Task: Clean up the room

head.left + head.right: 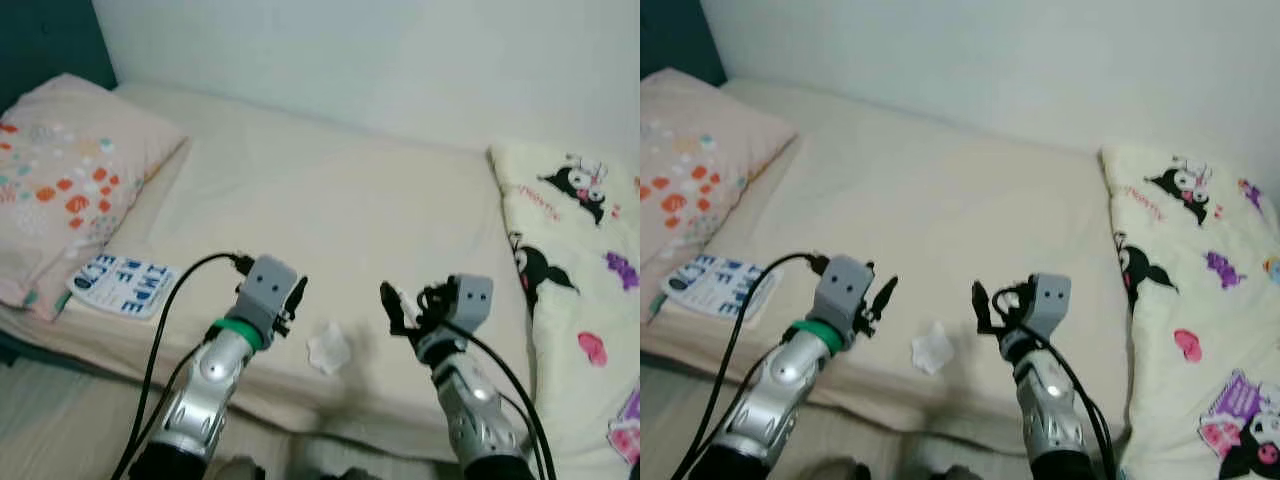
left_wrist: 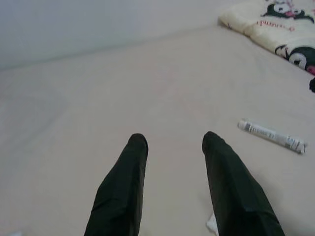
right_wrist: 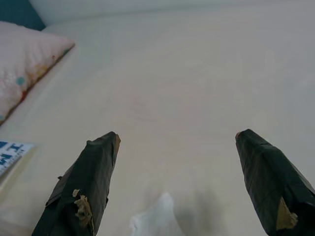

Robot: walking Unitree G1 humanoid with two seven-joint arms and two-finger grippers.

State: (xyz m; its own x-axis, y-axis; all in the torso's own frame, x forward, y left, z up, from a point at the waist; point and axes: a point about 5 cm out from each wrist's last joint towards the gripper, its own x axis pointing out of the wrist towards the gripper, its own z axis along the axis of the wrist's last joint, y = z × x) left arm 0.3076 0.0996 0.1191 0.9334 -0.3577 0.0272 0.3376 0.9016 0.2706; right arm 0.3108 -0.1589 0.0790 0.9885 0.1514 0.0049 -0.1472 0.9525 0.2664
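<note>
Two silver arms reach in from six o'clock over one cream bed, the largest thing in sight. At three o'clock lies one cartoon-printed blanket, bunched along the bed's edge; at nine o'clock sits one floral pillow. One blue-lettered booklet rests just beside the pillow's near corner. One crumpled white tissue lies on the sheet at six o'clock, between the two grippers. One small white tube lies on the sheet beyond the left gripper, toward the blanket. Left gripper hovers with fingers moderately parted, holding nothing. Right gripper hovers spread wide above the tissue, also holding nothing.
</note>
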